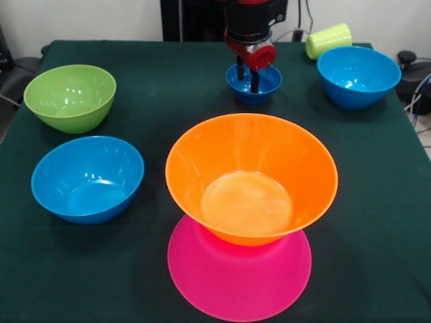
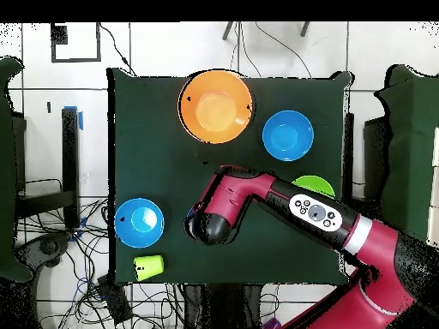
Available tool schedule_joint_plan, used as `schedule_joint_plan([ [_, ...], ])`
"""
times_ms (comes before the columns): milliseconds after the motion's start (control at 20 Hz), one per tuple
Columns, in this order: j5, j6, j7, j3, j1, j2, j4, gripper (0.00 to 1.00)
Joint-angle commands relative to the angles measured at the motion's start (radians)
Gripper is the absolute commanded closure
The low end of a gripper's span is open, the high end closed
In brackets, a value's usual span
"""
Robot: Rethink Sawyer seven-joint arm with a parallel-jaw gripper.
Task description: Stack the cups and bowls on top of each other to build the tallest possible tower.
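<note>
The big orange bowl (image 1: 251, 178) sits upright on the upturned pink bowl (image 1: 239, 282) at the table's near middle. In the overhead view only the orange bowl (image 2: 215, 105) shows. The small dark-blue bowl (image 1: 268, 81) rests on the table at the far middle. My gripper (image 1: 247, 79) is down at it, its fingers (image 1: 255, 82) fully open around the near rim. The arm's end (image 2: 201, 227) hides this bowl from above. A yellow-green cup (image 1: 328, 40) (image 2: 148, 266) lies on its side at the far right. The other cups are out of view.
A green bowl (image 1: 70, 96) (image 2: 314, 183) and a blue bowl (image 1: 87, 178) (image 2: 287, 134) stand at the left. Another blue bowl (image 1: 358, 75) (image 2: 139, 222) stands at the far right beside the cup. Dark green cloth (image 1: 377, 202) covers the table.
</note>
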Motion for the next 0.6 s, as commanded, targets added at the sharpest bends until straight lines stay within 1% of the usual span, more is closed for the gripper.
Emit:
schedule_joint_plan([
  [50,-0.048,-0.070,-0.010,-0.127,0.029,-0.006,0.121,0.00],
  [200,-0.044,-0.100,-0.024,-0.135,0.021,0.004,0.143,0.00],
  [450,-0.024,-0.116,-0.054,-0.138,0.027,-0.010,0.154,0.00],
  [550,-0.044,-0.117,-0.045,-0.142,0.037,-0.026,0.148,0.00],
  [600,-0.041,-0.120,-0.045,-0.142,0.038,-0.027,0.147,0.00],
])
